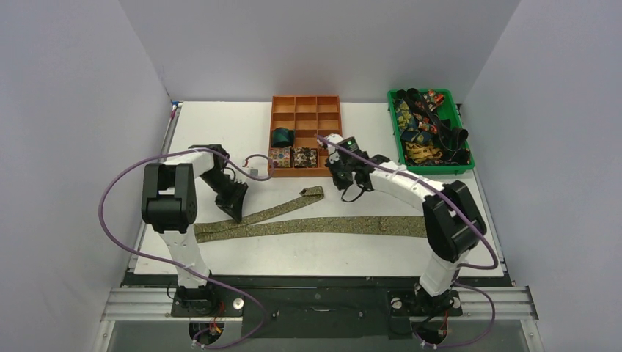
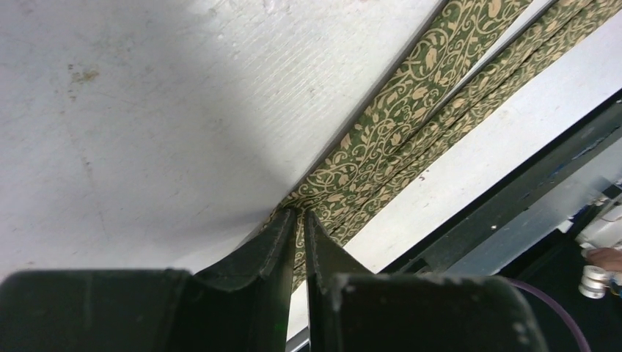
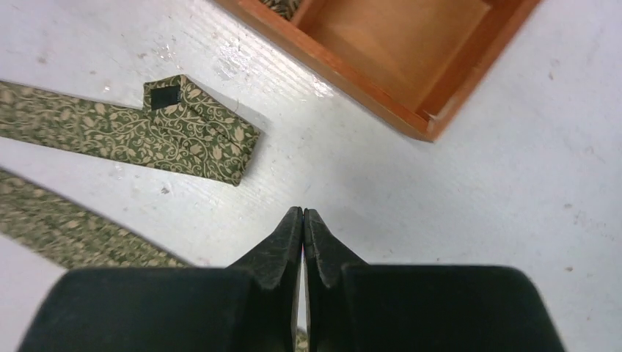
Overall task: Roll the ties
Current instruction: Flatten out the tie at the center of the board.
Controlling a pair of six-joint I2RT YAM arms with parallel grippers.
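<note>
1. The olive-gold tie [image 1: 315,224] lies folded in a long V on the table [image 1: 220,132], in front of both arms.
2. The left gripper [image 2: 299,214] is clenched, seemingly pinching the tie's fold.
3. The right gripper [image 3: 303,213] is pressed closed and empty, near the tie's narrow end and the wooden tray [image 1: 272,125].

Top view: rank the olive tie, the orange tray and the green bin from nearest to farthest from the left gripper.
1. olive tie: pinched in the left gripper, stretched along the front of the table.
2. orange tray: behind the gripper and to its right, at the middle back.
3. green bin: at the back right, clearly farthest.
</note>
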